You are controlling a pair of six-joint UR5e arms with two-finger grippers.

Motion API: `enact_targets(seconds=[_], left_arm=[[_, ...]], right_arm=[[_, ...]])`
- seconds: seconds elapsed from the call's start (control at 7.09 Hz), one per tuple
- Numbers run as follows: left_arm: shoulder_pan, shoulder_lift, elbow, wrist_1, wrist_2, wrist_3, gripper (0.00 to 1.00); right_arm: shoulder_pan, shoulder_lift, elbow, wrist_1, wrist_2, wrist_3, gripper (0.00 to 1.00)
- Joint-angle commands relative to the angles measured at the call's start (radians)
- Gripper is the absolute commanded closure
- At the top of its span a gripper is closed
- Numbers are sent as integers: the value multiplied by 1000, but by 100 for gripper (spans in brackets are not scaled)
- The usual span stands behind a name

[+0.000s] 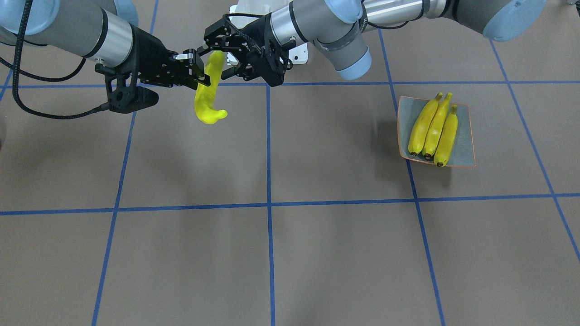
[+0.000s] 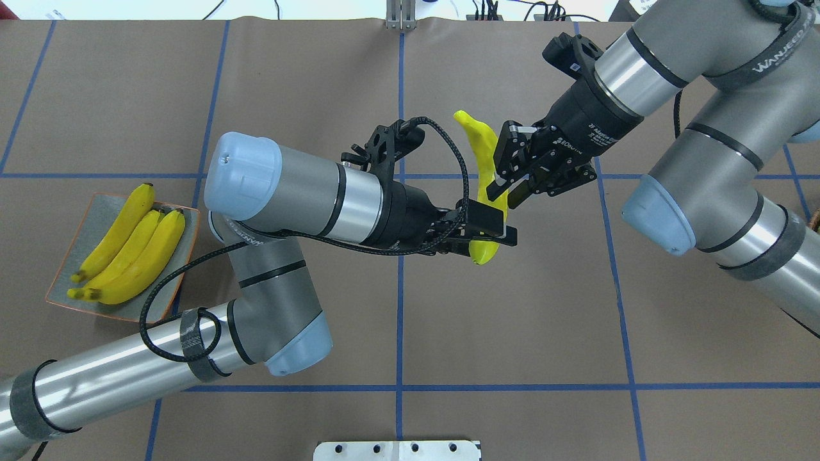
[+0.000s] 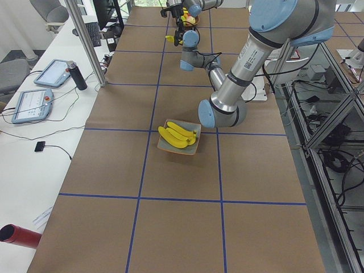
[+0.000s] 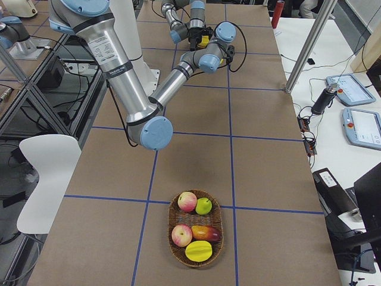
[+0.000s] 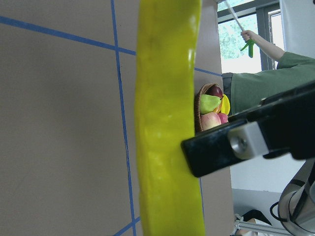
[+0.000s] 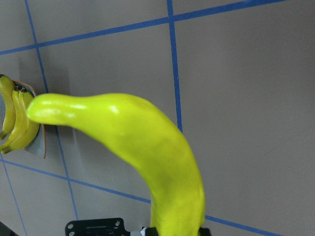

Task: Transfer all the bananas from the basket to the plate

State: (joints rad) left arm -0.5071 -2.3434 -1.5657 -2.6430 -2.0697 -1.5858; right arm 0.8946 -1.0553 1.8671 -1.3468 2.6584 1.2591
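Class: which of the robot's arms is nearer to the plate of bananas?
Left. The left arm has its elbow right beside the plate; the right arm comes in from the far side, right gripper holding the fourth banana.

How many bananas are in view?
4. Three bananas lie side by side on the plate; the fourth banana is in the air, gripped by the right gripper, with the left gripper at its other end. None shows in the basket.
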Motion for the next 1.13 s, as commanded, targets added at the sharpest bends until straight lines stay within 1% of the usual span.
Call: enact_targets(seconds=[0.0,0.14,0.28,0.42,0.56,0.7,0.85,0.99], left_arm=[[-2,0,4,-2,0,1,21],[-2,-2,6,-2,0,0,22],[-2,-2,6,-2,0,0,25],[-1,-4,6,-2,2,0,32],[-1,-7,6,-2,16,1,45],[1,-8,6,-2,19,0,67],[-1,-8,6,3,19,-12,100],[-1,-5,6,3,19,-13,100]], right_arm=[[0,0,0,0,0,0,100],[0,0,1,0,0,0,100],[0,0,0,0,0,0,100],[0,0,0,0,0,0,100],[-3,0,0,0,0,0,100],[-5,0,-3,0,-2,-1,100],[-5,0,-6,0,-2,-1,100],[-5,0,-8,0,-2,-1,100]])
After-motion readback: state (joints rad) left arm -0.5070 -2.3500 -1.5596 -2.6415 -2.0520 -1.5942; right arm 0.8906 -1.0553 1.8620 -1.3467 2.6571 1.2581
